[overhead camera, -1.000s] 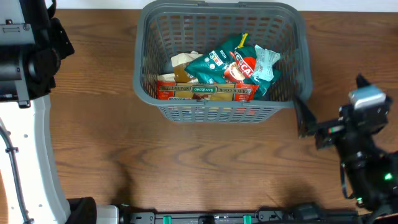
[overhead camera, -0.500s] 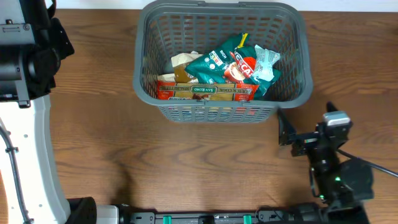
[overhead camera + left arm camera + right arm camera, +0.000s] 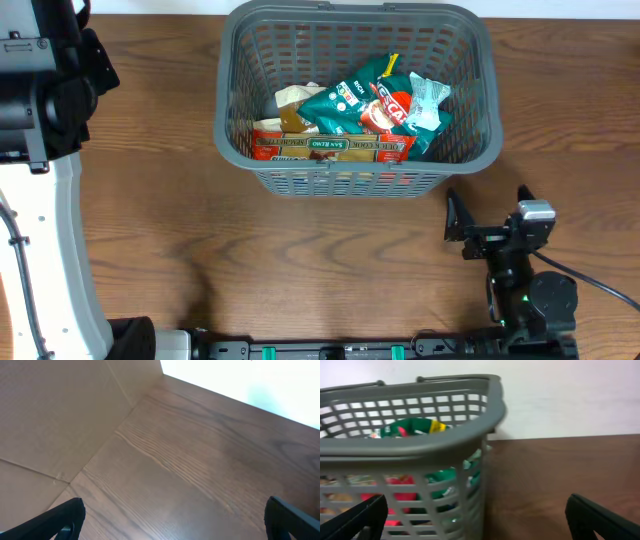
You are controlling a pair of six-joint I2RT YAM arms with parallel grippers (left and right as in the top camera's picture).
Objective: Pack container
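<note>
My right gripper (image 3: 479, 522) sits released and empty near the container (image 3: 420, 445); food packets (image 3: 372, 108) lie inside it. My left gripper (image 3: 172, 517) is spread wide above the table (image 3: 200, 460).

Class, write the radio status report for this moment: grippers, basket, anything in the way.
Left gripper open, empty. Right gripper open, empty, apart from the basket. Packets inside it. Nothing in the way.

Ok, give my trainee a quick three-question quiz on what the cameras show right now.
1. Fill in: the right gripper is ____, with nothing between its fingers.
2. True or false: the container is empty.
3. Where is the green packet? A inside the container; B outside it, against its wall; C held by the right gripper.
Key: 1 open; 2 false; 3 A.
</note>
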